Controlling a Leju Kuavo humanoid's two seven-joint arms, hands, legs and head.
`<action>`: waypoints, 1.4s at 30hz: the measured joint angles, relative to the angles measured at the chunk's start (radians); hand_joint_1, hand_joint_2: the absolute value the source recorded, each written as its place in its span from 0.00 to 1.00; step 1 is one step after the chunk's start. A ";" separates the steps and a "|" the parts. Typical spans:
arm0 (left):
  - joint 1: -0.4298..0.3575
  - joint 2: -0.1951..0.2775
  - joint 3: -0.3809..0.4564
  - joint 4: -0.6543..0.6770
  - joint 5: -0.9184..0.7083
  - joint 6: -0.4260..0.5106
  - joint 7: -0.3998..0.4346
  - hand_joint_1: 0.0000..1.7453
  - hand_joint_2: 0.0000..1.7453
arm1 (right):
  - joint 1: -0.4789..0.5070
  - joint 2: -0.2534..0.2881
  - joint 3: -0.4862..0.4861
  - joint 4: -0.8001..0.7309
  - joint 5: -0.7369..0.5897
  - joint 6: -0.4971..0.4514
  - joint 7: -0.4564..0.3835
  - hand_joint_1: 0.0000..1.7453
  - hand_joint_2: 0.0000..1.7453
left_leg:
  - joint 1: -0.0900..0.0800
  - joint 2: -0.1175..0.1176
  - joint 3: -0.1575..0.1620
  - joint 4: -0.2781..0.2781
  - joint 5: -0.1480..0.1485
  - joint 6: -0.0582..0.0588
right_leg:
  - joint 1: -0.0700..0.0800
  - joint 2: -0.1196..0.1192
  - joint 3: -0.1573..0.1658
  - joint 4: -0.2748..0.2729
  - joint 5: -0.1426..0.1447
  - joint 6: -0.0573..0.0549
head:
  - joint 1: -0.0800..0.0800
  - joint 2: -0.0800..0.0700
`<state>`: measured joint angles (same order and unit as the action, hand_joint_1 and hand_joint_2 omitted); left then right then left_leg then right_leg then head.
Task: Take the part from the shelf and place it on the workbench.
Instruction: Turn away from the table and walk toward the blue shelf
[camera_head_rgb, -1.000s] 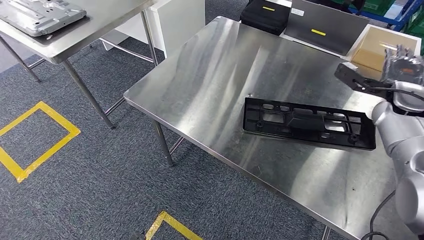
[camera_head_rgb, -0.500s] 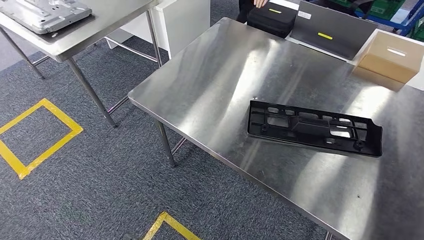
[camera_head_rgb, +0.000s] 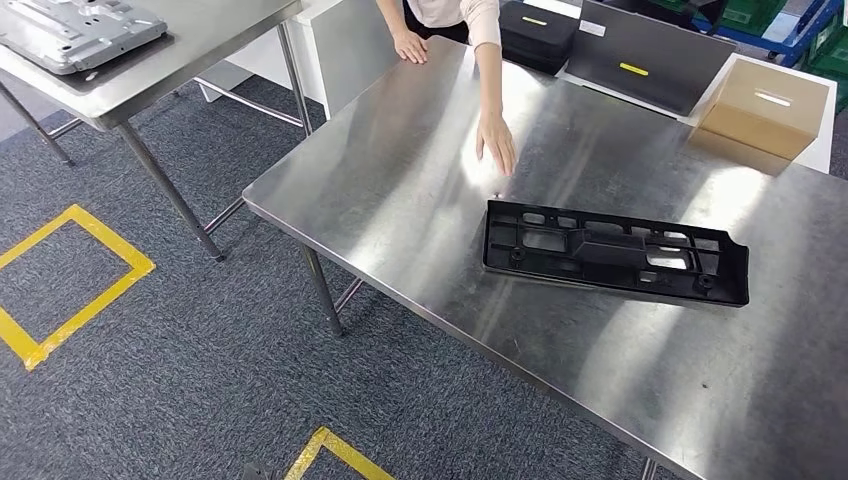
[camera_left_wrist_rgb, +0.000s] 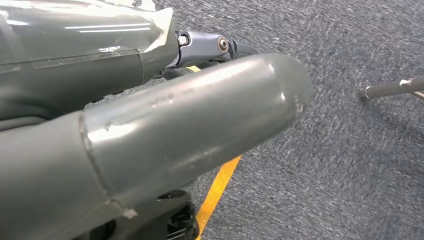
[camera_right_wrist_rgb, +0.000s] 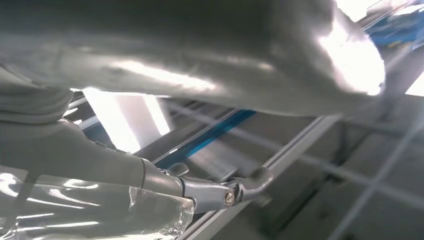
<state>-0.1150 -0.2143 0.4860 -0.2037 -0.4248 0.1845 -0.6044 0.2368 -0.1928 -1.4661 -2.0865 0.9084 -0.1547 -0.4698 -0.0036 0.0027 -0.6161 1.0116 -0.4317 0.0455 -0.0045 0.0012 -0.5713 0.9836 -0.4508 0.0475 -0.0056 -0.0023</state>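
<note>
Head view shows the part (camera_head_rgb: 615, 253) lying flat on the workbench (camera_head_rgb: 400, 190), at the right and toward the near edge, with nothing of mine touching it. I judge the placing as done.

A person leans in from the far side. One hand (camera_head_rgb: 497, 142) hovers over the steel just beyond the far left corner of the part, and the other hand (camera_head_rgb: 409, 46) rests on the far edge of the bench. This is my main worry. If I bring an arm over the bench now, it could meet that reaching arm, because it is so near to the part. Also, if the part is pushed toward the near edge, it could slide on the smooth steel and fall.

Left wrist view shows my left hand (camera_left_wrist_rgb: 165, 130) close up: a thick grey thumb over carpet (camera_left_wrist_rgb: 350, 165) and yellow tape (camera_left_wrist_rgb: 217, 187). So I judge this arm hangs low beside the body. The fingers are mostly hidden, and I cannot tell how far they are spread or closed, though I see nothing held.

Right wrist view shows my right hand (camera_right_wrist_rgb: 190, 65), blurred, with racking behind it. Its fingers are not clear either, so I cannot tell its state.

The wrist views give me the floor and the racking; the bench, the part and the person I see in the head view.
</note>
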 joint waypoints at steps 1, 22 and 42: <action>-0.002 0.001 0.002 0.000 0.000 -0.002 0.001 0.00 0.00 | -0.001 0.048 -0.020 -0.014 0.007 -0.031 -0.013 0.00 0.00 | 0.001 0.003 0.001 0.000 -0.001 -0.001 | 0.001 0.003 0.000 0.000 0.000 0.000 | 0.000 0.000; 0.015 0.010 0.071 0.000 0.030 0.016 0.016 0.00 0.00 | -0.214 0.326 -0.068 1.066 0.499 -0.512 0.135 0.00 0.00 | 0.001 0.011 0.012 0.000 -0.006 -0.002 | 0.001 0.009 0.000 0.000 -0.004 -0.006 | 0.000 0.000; 0.037 0.046 0.010 0.001 -0.162 0.080 0.192 0.00 0.00 | -0.313 0.303 0.059 1.798 0.654 -0.239 0.481 0.00 0.75 | 0.004 0.011 0.013 -0.001 -0.005 -0.003 | 0.004 0.009 0.002 0.000 -0.004 -0.007 | 0.001 0.000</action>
<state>-0.0777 -0.1681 0.4963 -0.2024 -0.5871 0.2643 -0.4124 -0.0761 0.1101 -1.4074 -0.2882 1.5623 -0.3939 0.0108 0.0006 0.0137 -0.6035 1.0109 -0.4370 0.0423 -0.0004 0.0102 -0.5697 0.9837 -0.4550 0.0401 -0.0048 -0.0023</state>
